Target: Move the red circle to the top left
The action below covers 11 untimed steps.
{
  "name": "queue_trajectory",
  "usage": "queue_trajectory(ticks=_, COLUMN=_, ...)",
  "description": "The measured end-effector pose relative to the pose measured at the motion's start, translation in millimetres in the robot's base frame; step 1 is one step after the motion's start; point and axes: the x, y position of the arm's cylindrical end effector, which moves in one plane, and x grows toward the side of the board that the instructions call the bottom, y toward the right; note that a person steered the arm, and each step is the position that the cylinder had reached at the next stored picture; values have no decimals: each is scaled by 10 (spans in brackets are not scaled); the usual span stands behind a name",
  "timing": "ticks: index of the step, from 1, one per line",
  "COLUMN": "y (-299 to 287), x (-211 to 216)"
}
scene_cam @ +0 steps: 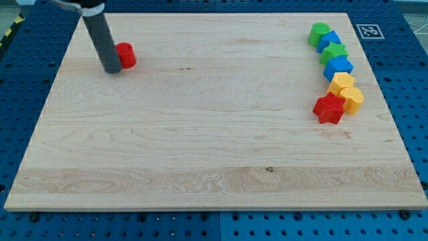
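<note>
Now my tip [112, 69] touches the red circle [126, 55] (its left side)

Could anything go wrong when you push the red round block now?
My tip sits at the view's left side of the red circle, partly hiding it. A push from here would likely send it toward the view's right, away from the top left. Also, a push that isn't centred might let the round block slip off sideways. The board edge up there is close, too.
</note>
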Motion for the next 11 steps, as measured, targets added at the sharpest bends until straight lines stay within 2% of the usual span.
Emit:
queue_trajectory(ticks=1, y=0, x=-242)
queue_trajectory(ticks=3, y=13, x=66)
queue_trajectory(ticks=4, y=368, x=115)
queue_trajectory(ticks=5, y=543, x=-135)
queue_trajectory(ticks=7, y=445, x=-659)
queue_trajectory(ticks=9, y=370, x=-427)
queue_trajectory(ticks=11, y=282, x=-660)
